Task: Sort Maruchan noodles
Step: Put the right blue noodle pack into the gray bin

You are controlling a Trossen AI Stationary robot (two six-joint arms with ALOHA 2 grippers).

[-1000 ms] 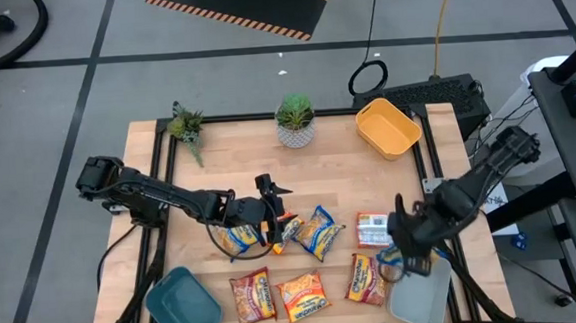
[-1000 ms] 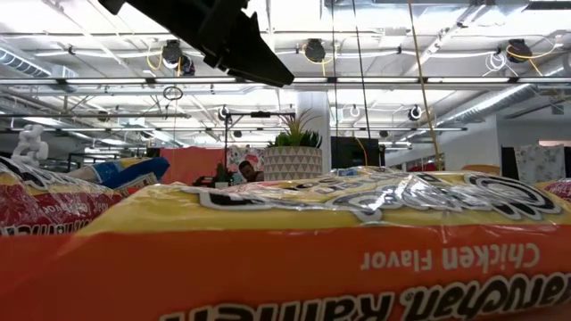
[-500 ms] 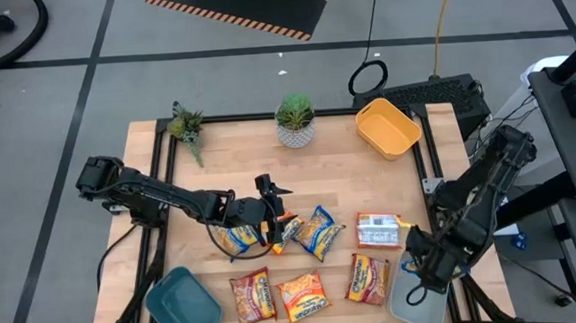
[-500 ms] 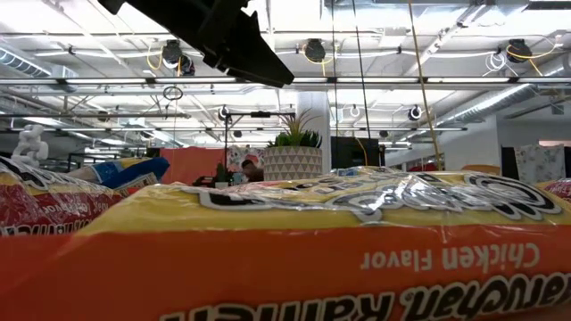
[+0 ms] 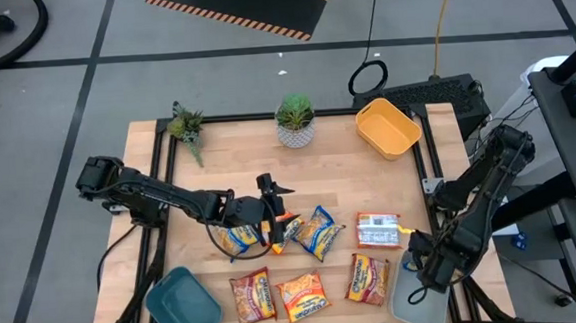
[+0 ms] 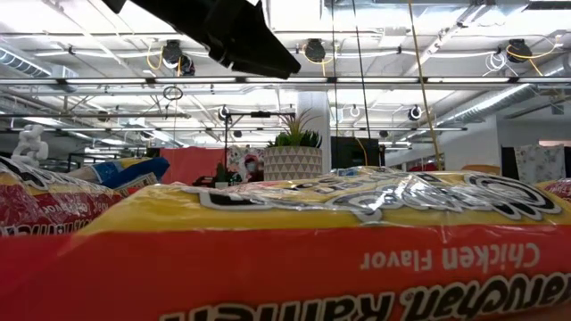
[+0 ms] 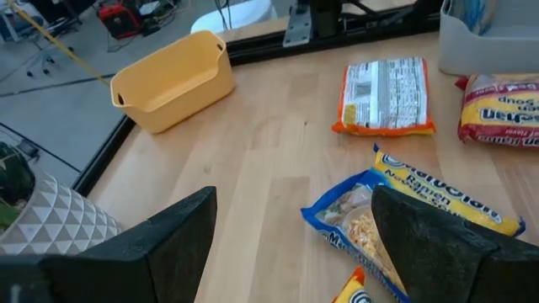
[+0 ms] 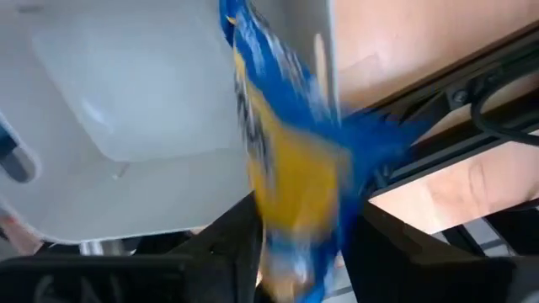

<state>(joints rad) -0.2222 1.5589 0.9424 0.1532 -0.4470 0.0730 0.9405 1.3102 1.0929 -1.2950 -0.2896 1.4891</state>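
Blue-and-yellow packet (image 8: 286, 168): long axis hanging straight down between the parting fingers of the right gripper (image 8: 295, 244), over the pale bin (image 5: 416, 296) at table's five o'clock. Left gripper (image 7: 295, 244): wide, empty, centre.

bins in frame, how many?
3. yellow bin at the table's far right corner, teal bin at the near left corner, pale bin at the near right corner under the right gripper. None looks hidden.
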